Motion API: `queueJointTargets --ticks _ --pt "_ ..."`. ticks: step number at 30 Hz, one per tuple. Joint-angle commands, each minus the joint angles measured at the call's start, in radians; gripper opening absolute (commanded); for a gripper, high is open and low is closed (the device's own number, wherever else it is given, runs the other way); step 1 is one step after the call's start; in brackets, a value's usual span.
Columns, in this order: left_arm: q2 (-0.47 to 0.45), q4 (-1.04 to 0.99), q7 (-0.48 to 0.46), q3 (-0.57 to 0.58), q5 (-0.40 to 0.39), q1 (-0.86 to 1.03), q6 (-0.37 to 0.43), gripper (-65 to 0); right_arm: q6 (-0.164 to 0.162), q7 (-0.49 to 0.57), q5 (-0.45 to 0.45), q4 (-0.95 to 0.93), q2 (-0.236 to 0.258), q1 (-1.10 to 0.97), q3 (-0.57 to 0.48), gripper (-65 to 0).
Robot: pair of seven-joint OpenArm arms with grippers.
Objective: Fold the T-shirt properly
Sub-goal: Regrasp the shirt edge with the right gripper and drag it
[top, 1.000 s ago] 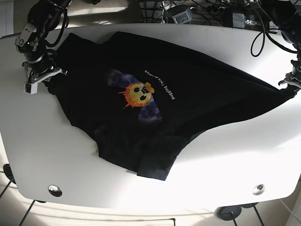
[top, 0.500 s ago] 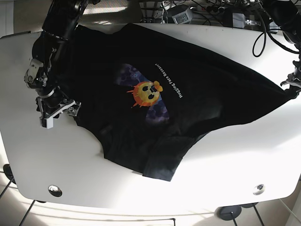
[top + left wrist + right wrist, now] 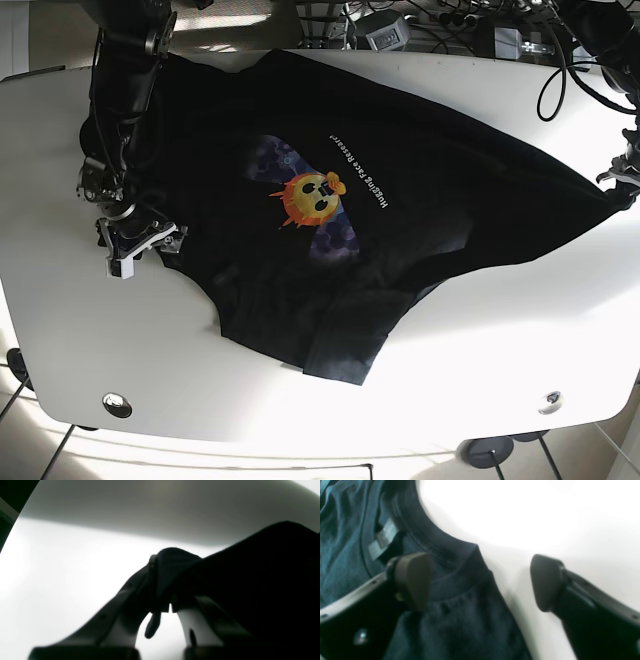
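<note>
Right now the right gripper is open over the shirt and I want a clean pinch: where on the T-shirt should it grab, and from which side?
Grip the ribbed collar of the T-shirt, just beside the neck label. Come from the bare table side, since the collar's doubled edge lies there between the right gripper jaws.

Both arms are black, made of round chunky parts joined together. The right arm [image 3: 120,90] ends in the right gripper [image 3: 141,243], which has silver metal bits and a small white block. Up close its fingers [image 3: 413,580] are thick dark pads on grey bars with little screws. The left gripper [image 3: 622,180] has black cables looping above it.
</note>
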Motion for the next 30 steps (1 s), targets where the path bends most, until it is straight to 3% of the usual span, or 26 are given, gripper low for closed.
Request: queueJointTargets --ticks 1,4,6,7,8,10,14,17,19,21,23,26,30 --pt "-0.028 0.015 -0.025 -0.006 -0.012 -0.008 0.000 -65.0 0.015 -0.023 0.006 0.027 -0.011 -0.008 -0.008 -21.1" --pt "-0.030 0.013 -0.025 -0.008 -0.012 -0.016 0.002 -65.0 0.064 -0.028 0.006 0.073 -0.031 -0.044 -0.016 -39.5" --pt "-0.042 0.013 -0.025 -0.005 -0.012 -0.016 0.002 -65.0 0.064 -0.028 0.008 0.093 -0.032 -0.059 -0.015 -49.9" --pt "-0.053 0.013 -0.025 -0.003 -0.012 -0.016 0.002 -65.0 0.064 -0.028 0.008 0.104 -0.032 -0.076 -0.013 -59.8" --pt "-0.053 0.013 -0.025 -0.003 -0.012 -0.017 0.002 -65.0 0.062 -0.028 0.008 0.121 -0.032 -0.093 0.005 -63.4" --pt "-0.054 0.013 -0.025 0.001 -0.012 -0.027 0.002 -65.0 0.062 -0.029 0.008 0.161 -0.034 -0.143 0.088 -62.8" --pt "-0.071 -0.019 -0.025 0.024 -0.011 -0.051 0.002 -65.0 0.065 -0.105 0.008 0.330 -0.040 -0.289 0.156 -62.9" --pt "-0.079 -0.059 -0.028 0.027 -0.011 -0.070 0.000 -65.0 0.068 -0.131 0.008 0.445 -0.092 -0.387 0.206 -62.6" --pt "-0.079 -0.080 -0.026 0.054 -0.011 -0.096 -0.001 -65.0 0.068 -0.132 0.008 0.508 -0.111 -0.444 0.216 -60.4" --pt "-0.079 -0.091 -0.026 0.070 -0.011 -0.105 -0.001 -65.0 0.068 -0.132 0.008 0.569 -0.128 -0.485 0.216 -47.9" --pt "-0.079 -0.091 -0.026 0.074 -0.011 -0.108 -0.001 -65.0 0.067 -0.132 0.008 0.589 -0.128 -0.485 0.214 -23.9" --pt "-0.079 -0.091 -0.029 0.118 -0.011 -0.125 0.000 -65.0 0.070 -0.131 0.008 0.587 -0.114 -0.415 0.214 0.0" --pt "-0.079 -0.091 -0.026 0.135 -0.011 -0.132 0.000 -65.0 0.070 -0.152 0.003 0.531 -0.077 -0.275 0.154 0.0"
